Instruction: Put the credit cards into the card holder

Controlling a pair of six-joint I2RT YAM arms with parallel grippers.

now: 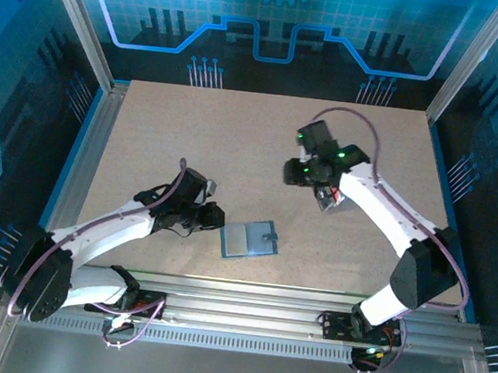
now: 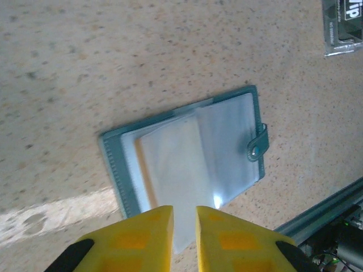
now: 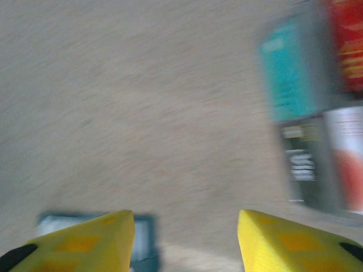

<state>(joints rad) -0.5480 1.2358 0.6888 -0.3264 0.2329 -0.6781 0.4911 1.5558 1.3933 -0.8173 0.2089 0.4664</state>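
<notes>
The card holder [image 1: 247, 239] lies open on the table near the front edge, its snap tab [image 2: 258, 145] to one side. My left gripper [image 2: 184, 211] is part open over one of its clear inner sleeves [image 2: 173, 164], with that page raised off the others. An orange edge [image 2: 140, 167] shows under the sleeve. In the top view the left gripper [image 1: 216, 218] sits at the holder's left edge. My right gripper [image 3: 186, 218] hangs open and empty over bare table, in a blurred view. Credit cards lie beside it: teal [image 3: 289, 68], red [image 3: 347, 45] and a dark one [image 3: 303, 164].
A dark card in clear wrap [image 2: 343, 25] lies beyond the holder. The metal front rail [image 2: 317, 218] runs close to the holder's near side. A corner of the holder [image 3: 142, 238] shows behind the right gripper's left finger. Cards [image 1: 329, 198] are partly under the right arm.
</notes>
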